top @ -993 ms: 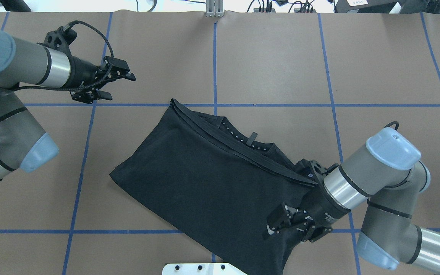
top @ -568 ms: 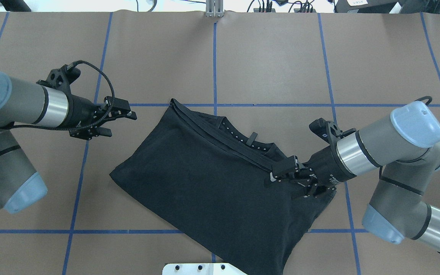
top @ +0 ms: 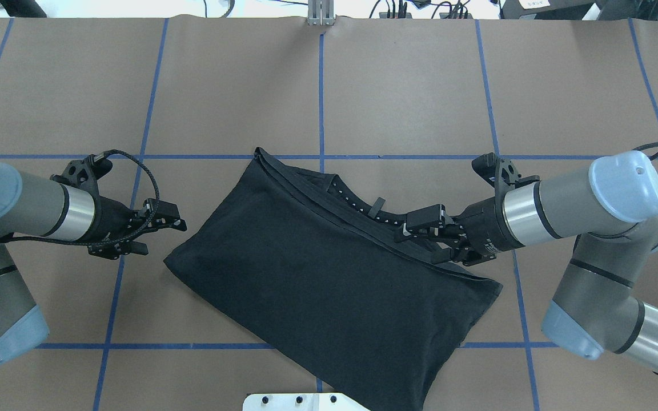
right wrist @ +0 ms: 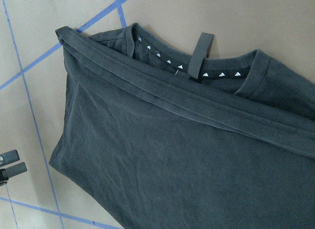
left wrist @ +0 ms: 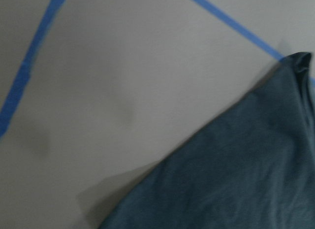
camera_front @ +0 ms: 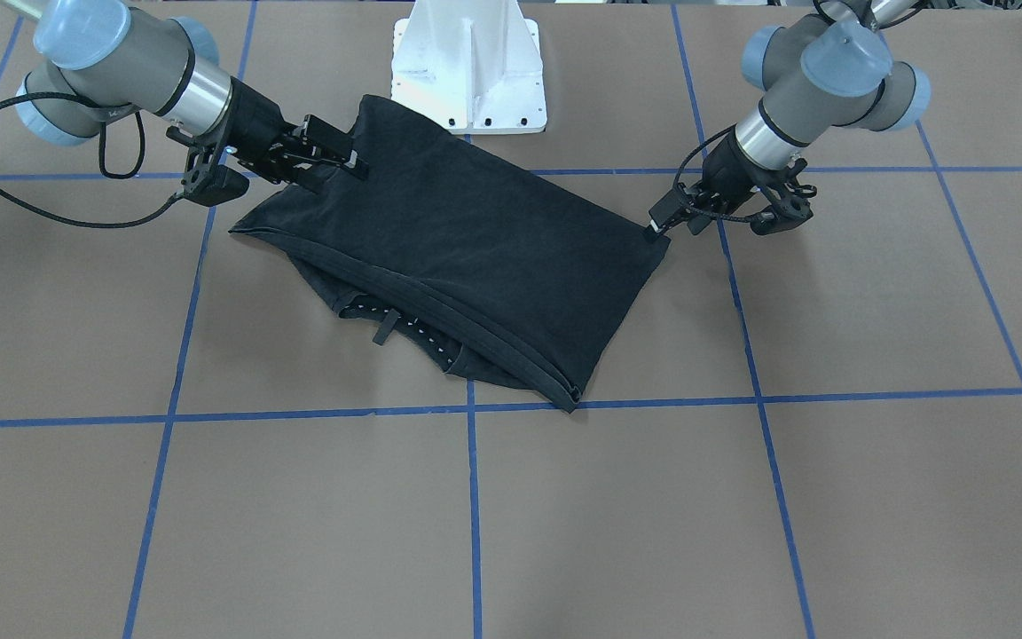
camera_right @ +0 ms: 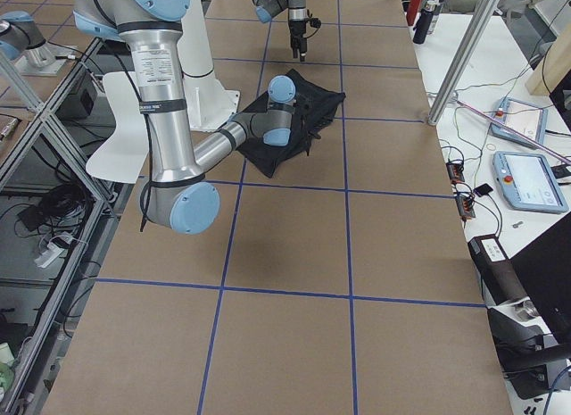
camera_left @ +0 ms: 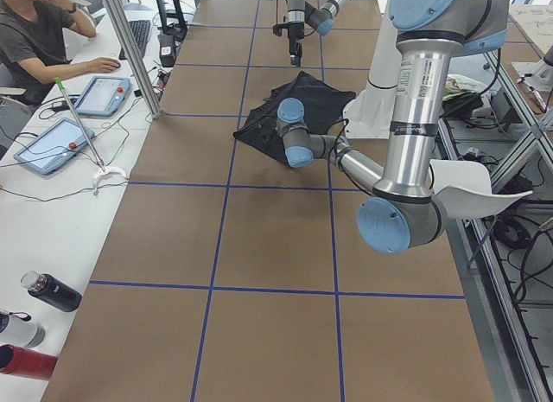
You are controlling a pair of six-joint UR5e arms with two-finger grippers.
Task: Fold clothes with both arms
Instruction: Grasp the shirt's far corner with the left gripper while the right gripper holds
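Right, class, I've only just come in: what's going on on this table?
A robot's left arm and right arm are folding a black T-shirt on a brown table marked with blue tape. The shirt lies flat, folded over on itself, its collar showing along the far edge. The left claw is open, hovering just off the shirt's nearest corner. The right claw is open too, above the shirt near the collar. Neither grips the cloth.

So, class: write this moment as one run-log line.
T-shirt: folded, lying flat | left pincer: open, beside its corner, not touching | right pincer: open, above the shirt
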